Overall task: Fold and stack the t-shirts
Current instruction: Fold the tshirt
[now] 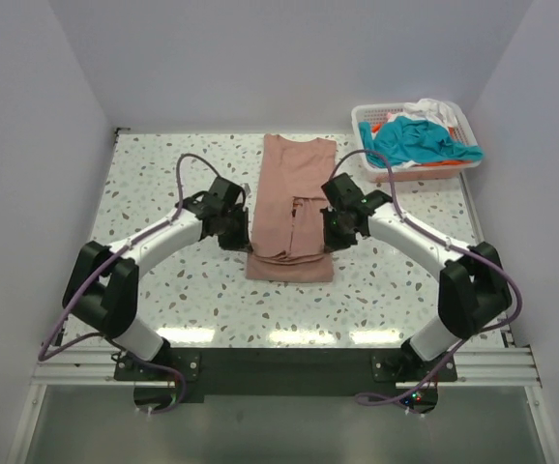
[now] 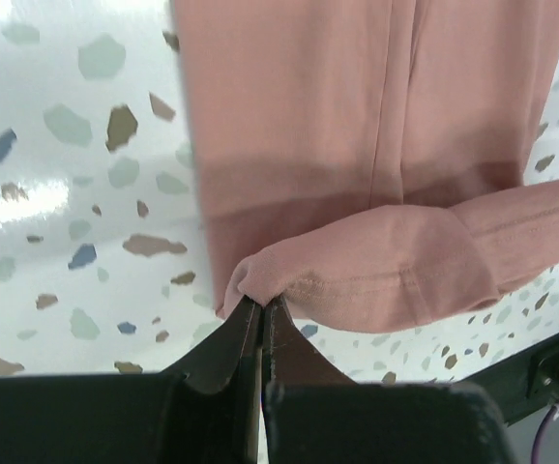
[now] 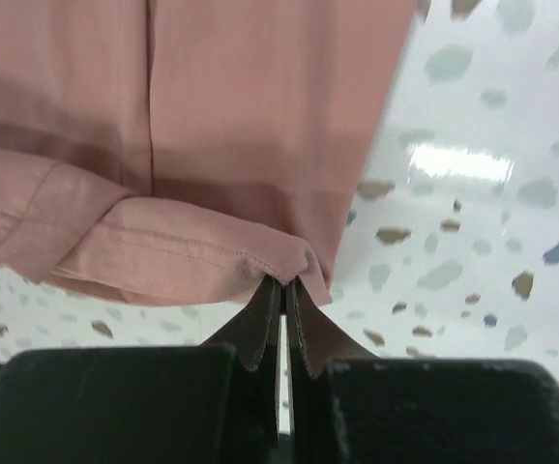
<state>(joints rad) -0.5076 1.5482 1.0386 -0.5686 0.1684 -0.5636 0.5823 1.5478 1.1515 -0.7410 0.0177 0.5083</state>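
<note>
The salmon-pink t-shirt [image 1: 289,198] lies lengthwise mid-way across the speckled table [image 1: 154,174]. The left gripper [image 2: 261,307] is pinched tight on its left folded edge and the right gripper [image 3: 283,286] on its right. A teal tee [image 1: 417,141] is heaped in the white basket [image 1: 361,118] at the far right corner.

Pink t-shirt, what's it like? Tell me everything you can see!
The pink t-shirt is soft, dusty-salmon cloth, folded into a long strip lying on the speckled table. A stitched hem shows. The left gripper and right gripper each pinch a corner, holding that part above the rest.
</note>
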